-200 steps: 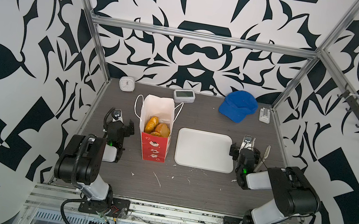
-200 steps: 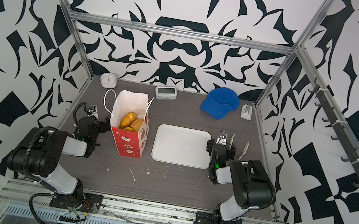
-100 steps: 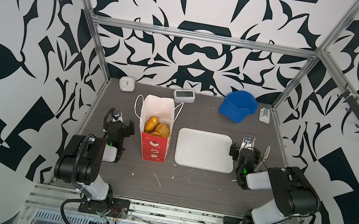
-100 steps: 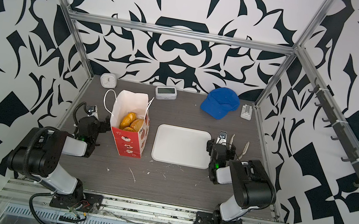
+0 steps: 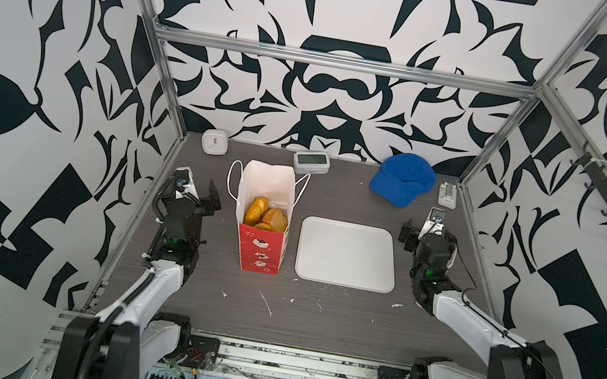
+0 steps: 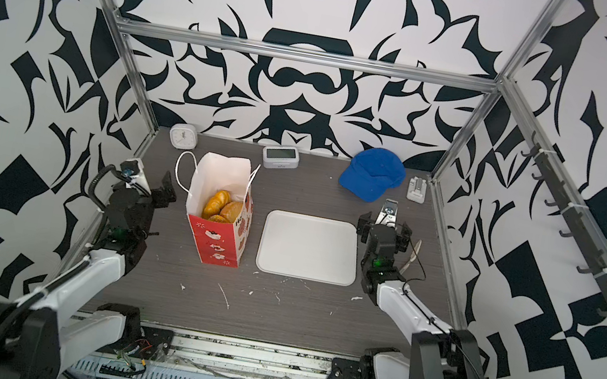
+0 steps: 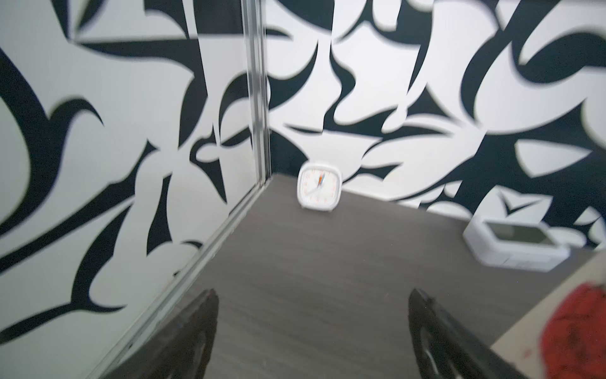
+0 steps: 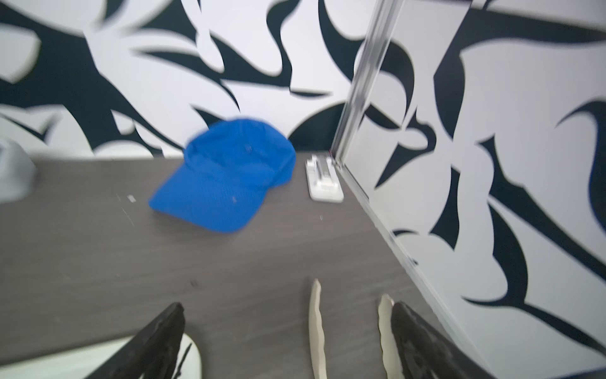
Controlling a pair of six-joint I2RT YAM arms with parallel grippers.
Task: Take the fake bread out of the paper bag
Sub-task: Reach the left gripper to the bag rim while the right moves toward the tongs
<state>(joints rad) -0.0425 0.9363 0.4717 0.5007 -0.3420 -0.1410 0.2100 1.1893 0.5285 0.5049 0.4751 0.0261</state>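
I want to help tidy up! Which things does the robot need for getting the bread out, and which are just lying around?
For the job: paper bag, fake bread inside it, probably the white tray beside it.
Just lying about: white alarm clock, digital clock, blue cap, small white gadget.
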